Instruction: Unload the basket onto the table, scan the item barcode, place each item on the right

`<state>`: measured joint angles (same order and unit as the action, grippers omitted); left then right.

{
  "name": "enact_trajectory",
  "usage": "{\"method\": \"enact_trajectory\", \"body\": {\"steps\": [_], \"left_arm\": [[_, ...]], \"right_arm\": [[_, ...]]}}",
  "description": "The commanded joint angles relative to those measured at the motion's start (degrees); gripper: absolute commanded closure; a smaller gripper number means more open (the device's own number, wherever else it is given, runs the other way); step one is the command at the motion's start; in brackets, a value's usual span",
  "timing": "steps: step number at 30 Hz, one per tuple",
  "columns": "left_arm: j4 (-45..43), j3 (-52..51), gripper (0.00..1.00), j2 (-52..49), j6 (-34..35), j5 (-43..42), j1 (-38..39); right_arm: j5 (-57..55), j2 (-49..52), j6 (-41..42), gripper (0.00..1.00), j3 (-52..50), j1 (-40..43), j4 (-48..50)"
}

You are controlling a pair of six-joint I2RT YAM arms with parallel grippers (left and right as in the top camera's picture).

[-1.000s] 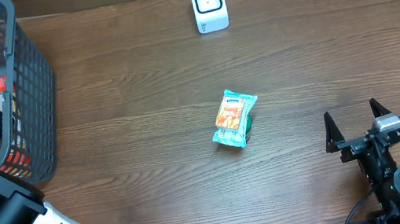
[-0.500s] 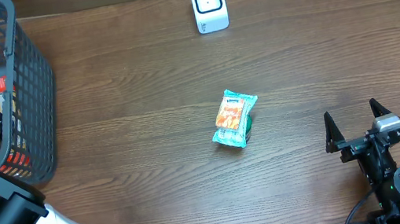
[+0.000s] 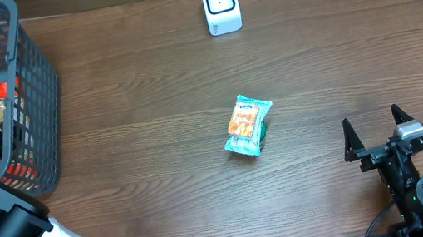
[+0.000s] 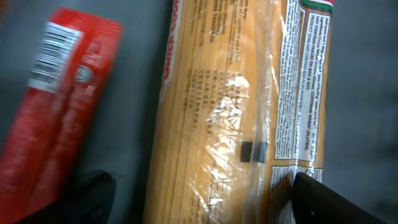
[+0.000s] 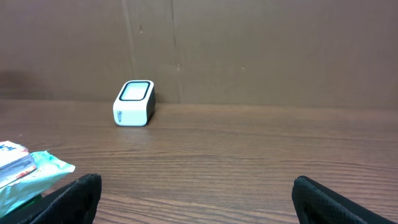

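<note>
Wood table [image 3: 150, 102]; brown, perhaps cardboard, wall [image 5: 249, 50].

Spaghetti pack [image 4: 236, 112] runs off top and bottom edges. Red packet [image 4: 56, 106] beside it blurred, print unreadable. Snack bag [image 5: 25, 171] cropped at left edge.

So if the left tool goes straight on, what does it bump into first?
Most likely the spaghetti pack: it lies dead ahead of the left tool, between its open fingers. The red pack sits off to one side. Depth is hard to judge.
</note>
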<state>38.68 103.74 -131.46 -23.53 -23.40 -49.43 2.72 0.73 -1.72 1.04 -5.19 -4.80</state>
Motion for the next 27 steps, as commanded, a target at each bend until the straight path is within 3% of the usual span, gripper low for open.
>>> {"method": "enact_trajectory", "body": {"steps": [1,11,18,24,27], "left_arm": [[2.40,-1.42,0.15,0.02,1.05,-0.66,1.60],[0.04,-0.79,0.04,12.96,5.79,-0.15,2.32],[1.22,-0.79,0.01,14.88,5.81,0.15,2.16],[1.79,-0.92,0.00,14.82,7.34,10.05,2.16],[1.42,-0.98,0.00,14.21,7.26,10.97,2.08]], "right_arm": [[-0.11,-0.57,-0.15,0.00,-0.59,0.13,0.15],[-0.11,-0.57,-0.15,0.00,-0.59,0.13,0.15],[-0.11,-0.57,-0.15,0.00,-0.59,0.13,0.15],[-0.11,-0.57,-0.15,0.00,-0.59,0.13,0.15],[-0.11,-0.57,-0.15,0.00,-0.59,0.13,0.15]]}}
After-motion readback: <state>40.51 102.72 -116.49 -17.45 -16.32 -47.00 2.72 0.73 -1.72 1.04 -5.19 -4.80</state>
